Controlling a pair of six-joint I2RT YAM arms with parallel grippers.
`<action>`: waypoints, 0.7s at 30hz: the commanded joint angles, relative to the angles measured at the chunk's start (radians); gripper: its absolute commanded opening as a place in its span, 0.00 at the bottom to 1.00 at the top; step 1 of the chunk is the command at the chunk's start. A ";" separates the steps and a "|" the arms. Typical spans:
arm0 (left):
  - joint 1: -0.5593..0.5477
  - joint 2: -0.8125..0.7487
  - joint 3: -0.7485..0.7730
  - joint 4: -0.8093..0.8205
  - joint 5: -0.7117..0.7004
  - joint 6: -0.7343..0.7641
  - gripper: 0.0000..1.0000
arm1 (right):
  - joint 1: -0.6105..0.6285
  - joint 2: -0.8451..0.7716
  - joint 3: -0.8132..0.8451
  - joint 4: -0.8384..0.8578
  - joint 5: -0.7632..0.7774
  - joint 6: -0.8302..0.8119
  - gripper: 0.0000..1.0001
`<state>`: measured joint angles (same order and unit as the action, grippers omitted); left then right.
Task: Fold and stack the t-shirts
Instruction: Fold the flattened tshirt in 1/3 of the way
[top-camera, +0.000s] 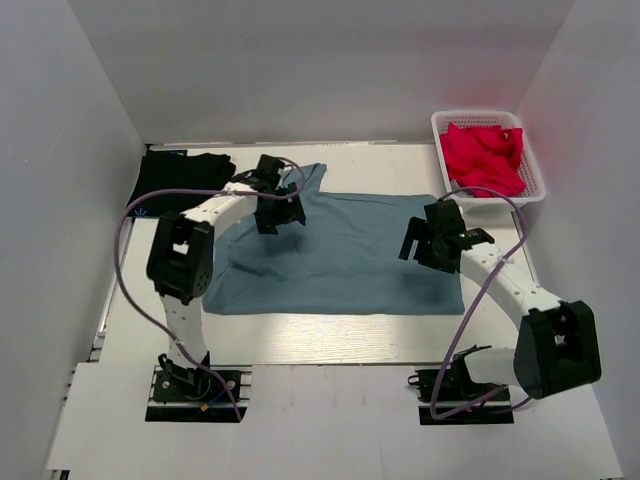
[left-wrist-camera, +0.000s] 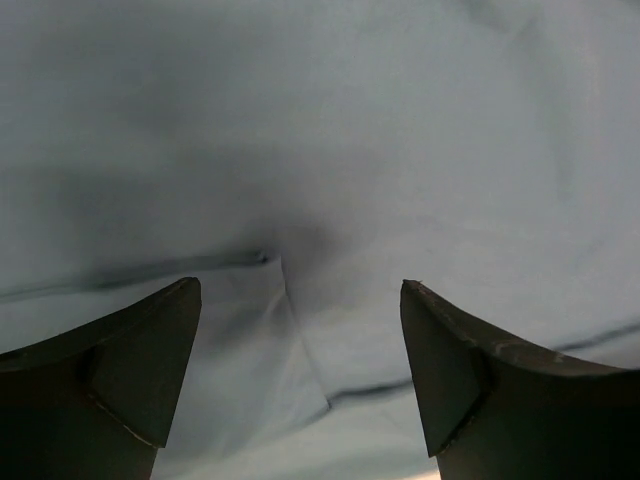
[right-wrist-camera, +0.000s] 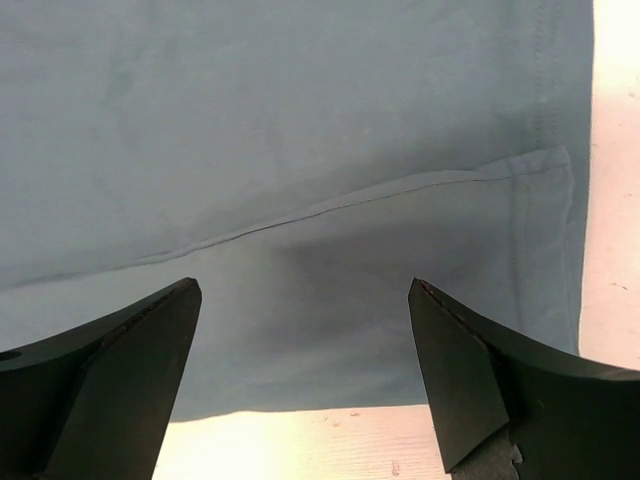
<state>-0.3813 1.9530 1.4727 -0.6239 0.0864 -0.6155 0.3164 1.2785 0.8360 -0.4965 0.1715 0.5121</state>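
Top view: blue-grey t-shirt (top-camera: 330, 255) spread flat at centre of desk (top-camera: 330, 335); black t-shirt (top-camera: 185, 175) folded at far left corner. White basket (top-camera: 475, 113) with red cloth (top-camera: 483, 158) noted at far right corner. Left gripper (top-camera: 272, 212) held over shirt's far left part, right gripper (top-camera: 430, 245) over its right edge.
Left wrist: fingers parted, nothing gripped; creased blue-grey cloth below.
Right wrist: fingers parted, empty; hemmed shirt corner and bare desk below.

We find no readable text, label or number. The blue-grey t-shirt (top-camera: 340, 262) shows us plain cloth.
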 joint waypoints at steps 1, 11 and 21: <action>-0.043 0.032 0.099 -0.124 -0.069 0.039 0.87 | -0.008 0.031 0.045 -0.028 0.063 0.023 0.90; -0.085 0.107 0.133 -0.171 -0.251 0.003 0.59 | -0.039 0.090 0.025 -0.019 0.057 0.013 0.90; -0.094 0.161 0.176 -0.214 -0.251 0.003 0.49 | -0.057 0.091 0.011 0.001 0.036 0.005 0.90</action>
<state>-0.4690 2.1231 1.6207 -0.8188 -0.1471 -0.6098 0.2661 1.3643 0.8417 -0.5064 0.2066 0.5209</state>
